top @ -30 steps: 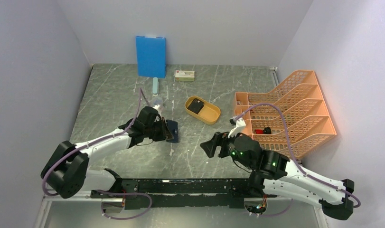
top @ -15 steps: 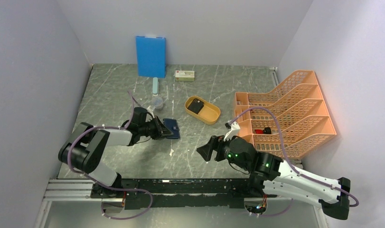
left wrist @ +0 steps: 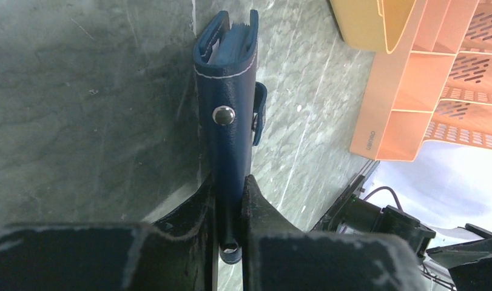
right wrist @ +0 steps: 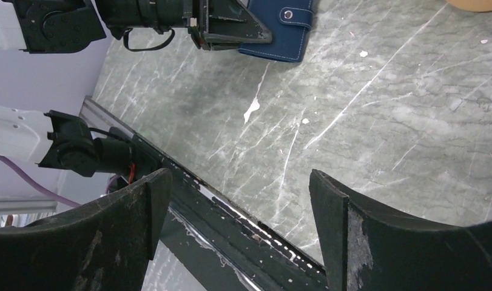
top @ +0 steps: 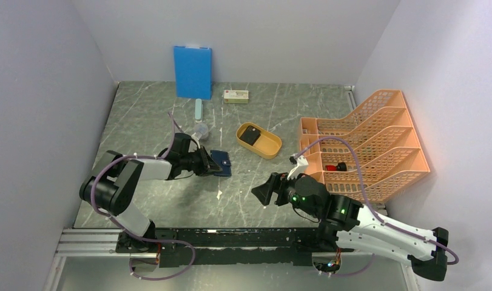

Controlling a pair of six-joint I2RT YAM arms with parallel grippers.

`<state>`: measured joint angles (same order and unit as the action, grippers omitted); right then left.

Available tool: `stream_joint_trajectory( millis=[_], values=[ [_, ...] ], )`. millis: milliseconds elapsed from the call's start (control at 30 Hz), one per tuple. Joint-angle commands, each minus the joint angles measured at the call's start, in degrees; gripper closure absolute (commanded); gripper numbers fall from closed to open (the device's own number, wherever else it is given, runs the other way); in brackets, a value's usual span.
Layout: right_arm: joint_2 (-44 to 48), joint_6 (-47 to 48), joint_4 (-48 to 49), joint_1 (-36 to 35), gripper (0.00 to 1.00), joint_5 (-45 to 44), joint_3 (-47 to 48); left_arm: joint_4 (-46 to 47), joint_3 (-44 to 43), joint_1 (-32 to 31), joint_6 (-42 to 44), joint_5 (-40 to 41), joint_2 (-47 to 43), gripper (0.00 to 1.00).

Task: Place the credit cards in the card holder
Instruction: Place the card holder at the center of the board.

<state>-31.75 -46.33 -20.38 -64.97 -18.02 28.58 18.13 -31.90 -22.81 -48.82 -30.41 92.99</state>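
The card holder [top: 222, 161] is a small navy case with a snap stud and lies flat, low on the grey table left of centre. My left gripper [top: 210, 163] is shut on its near end. In the left wrist view the holder [left wrist: 228, 121] shows edge-on between the fingers of the left gripper [left wrist: 229, 182], with lighter blue layers at its far end. My right gripper [top: 264, 189] is open and empty above the table's front middle. Its wrist view shows the holder [right wrist: 279, 27] far ahead of the right gripper [right wrist: 240, 182]. A dark flat item [top: 250, 134] lies in the yellow tray [top: 269, 147]; I cannot tell if it is a card.
An orange file rack [top: 364, 145] stands at the right with a small red item [top: 331, 167] in it. A bright blue board [top: 192, 71] leans on the back wall, beside a small box [top: 236, 96]. A pale stick [top: 198, 109] and a clear cup [top: 201, 129] lie behind the left gripper.
The left arm has folded its elbow back and lowered. Its gripper, still shut on the holder, has turned slightly. The right gripper has edged left.
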Motion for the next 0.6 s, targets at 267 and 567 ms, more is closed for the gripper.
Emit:
stream_joint_trajectory(
  millis=[267,567],
  values=[
    [-0.55,0.61,-0.42,-0.14,0.13,-2.08,1.55,-15.09,-2.38,0.31,5.79,12.3,-0.29,0.58],
    [0.24,0.75,-1.54,-0.15,0.13,-2.9,1.83,-21.93,-3.43,0.29,6.1,19.1,-2.01,0.44]
  ],
)
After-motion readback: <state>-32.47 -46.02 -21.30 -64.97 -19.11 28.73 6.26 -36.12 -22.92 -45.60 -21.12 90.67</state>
